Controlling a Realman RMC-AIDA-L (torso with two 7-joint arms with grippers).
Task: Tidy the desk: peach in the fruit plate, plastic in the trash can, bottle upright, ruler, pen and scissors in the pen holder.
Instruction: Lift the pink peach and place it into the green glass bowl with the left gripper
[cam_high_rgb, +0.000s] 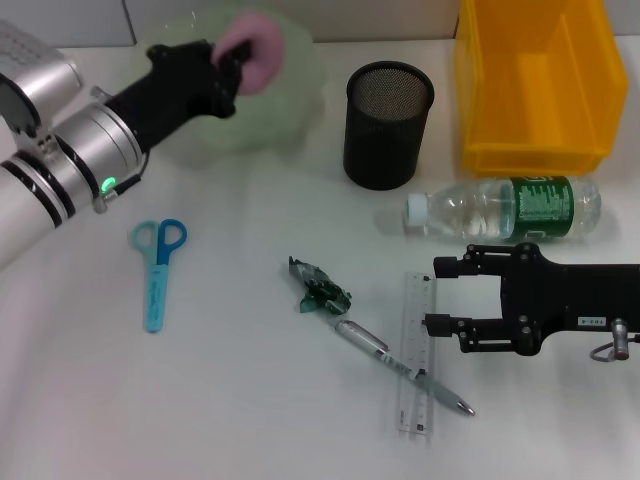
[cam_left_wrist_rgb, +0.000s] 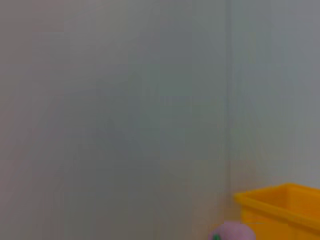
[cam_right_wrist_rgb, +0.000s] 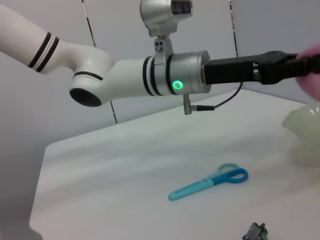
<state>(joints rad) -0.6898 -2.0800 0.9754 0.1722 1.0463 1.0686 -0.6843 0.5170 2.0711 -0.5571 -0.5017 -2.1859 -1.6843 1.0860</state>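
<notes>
Nearest, clear ruler (cam_high_rgb: 418, 355) lies under pen (cam_high_rgb: 403, 367) by spread right gripper (cam_high_rgb: 437, 295). Left gripper (cam_high_rgb: 238, 62) clamps peach (cam_high_rgb: 255, 50) above fruit plate (cam_high_rgb: 290, 105); bottle's (cam_high_rgb: 505, 208) green label is unreadable.

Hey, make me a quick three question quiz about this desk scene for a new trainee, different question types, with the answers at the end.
1. True or false: the bottle stands upright.
2. Multiple choice: the pink peach is held by A) the right gripper, B) the left gripper, C) neither.
3. Fill in: the pen lies across the ____.

Key
1. False: it lies on its side, between the yellow bin and the right gripper, which is open above the table.
2. B: the left gripper holds it over the green fruit plate.
3. ruler.
</notes>
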